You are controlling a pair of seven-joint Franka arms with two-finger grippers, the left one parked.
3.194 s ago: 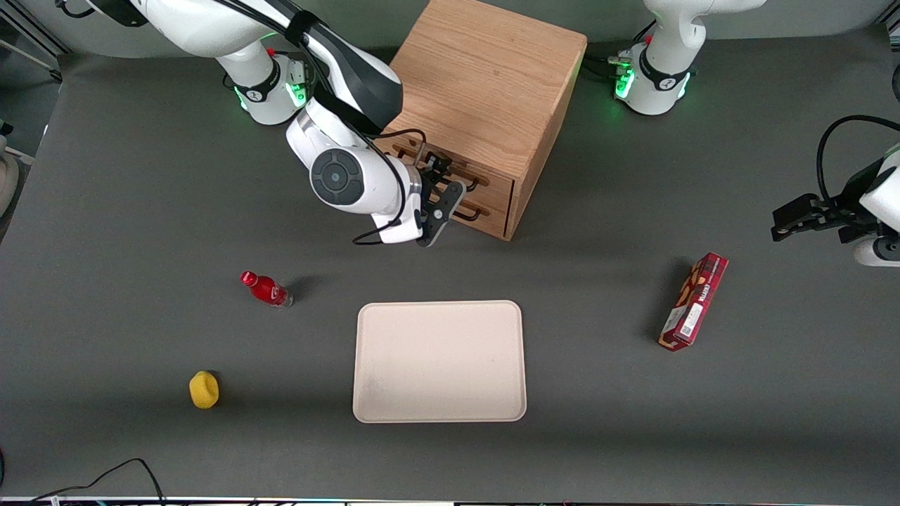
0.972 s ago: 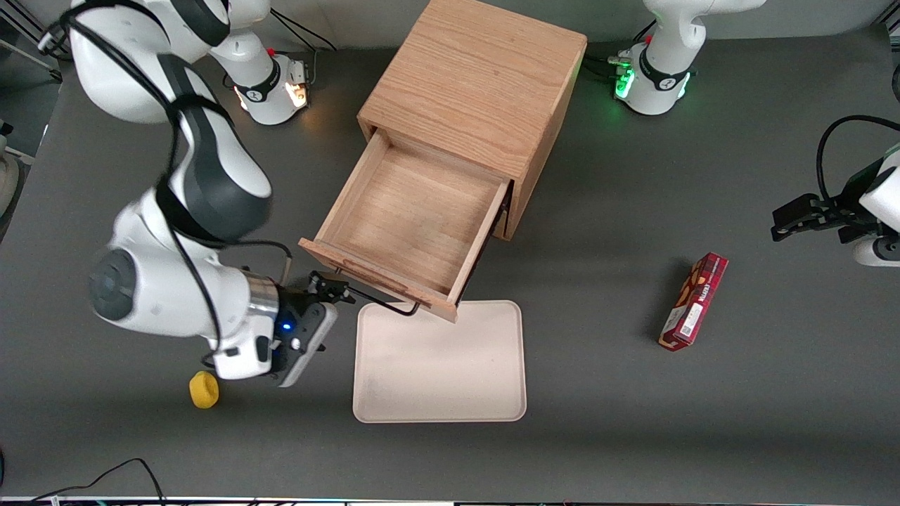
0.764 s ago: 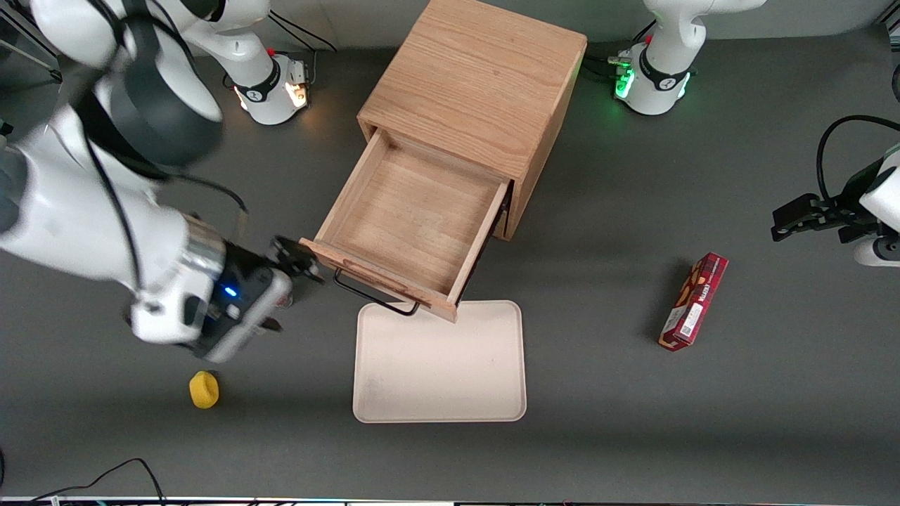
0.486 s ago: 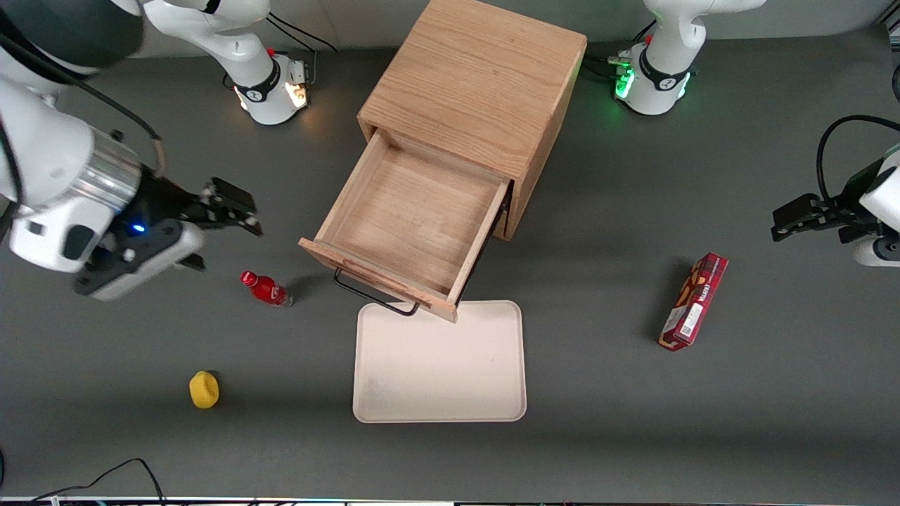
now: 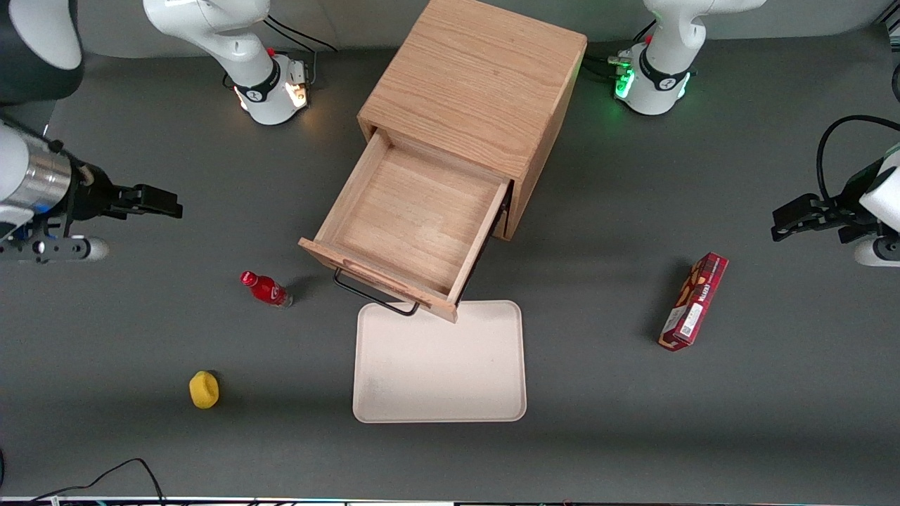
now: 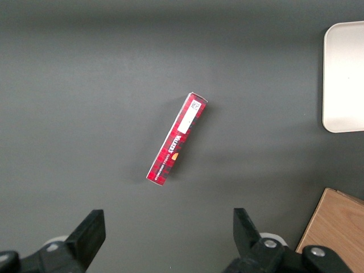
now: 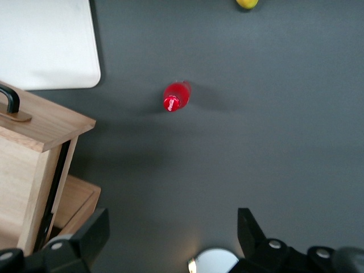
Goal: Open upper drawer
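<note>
Grey worktop [image 5: 598, 436], nearest edge first: you've got a black cable [image 5: 105, 474] at the corner on the working arm's end. Yellow lemon-like fruit [image 5: 204, 389] sits a bit farther in, also seen from the right wrist cam [image 7: 247, 3]. Cream tray [image 5: 439, 393] lies mid-table, bare, w/ its farther edge just under the drawer front. Red bottle [image 5: 266, 289] stands upright between fruit and cabinet, well apart from both; wrist cam shows it cap-on [image 7: 175, 98]. Red snack box [image 5: 693, 301] rests toward the parked arm's end, well apart from the tray; left wrist cam has it flat on the mat [image 6: 177, 139].

Upper drawer [image 5: 411, 218] is pulled far out of the oak cabinet [image 5: 485, 77], inside bare wood, black wire handle [image 5: 373, 296] on its front hanging over the tray's edge. Cabinet stands mid-table near the farthest edge.

Your gripper [image 5: 151, 202] hangs at the working arm's edge of the worktop, well apart from the drawer, approx. level w/ it, nothing held. Right wrist cam shows the fingers [image 7: 253, 227] spread wide over bare mat.
</note>
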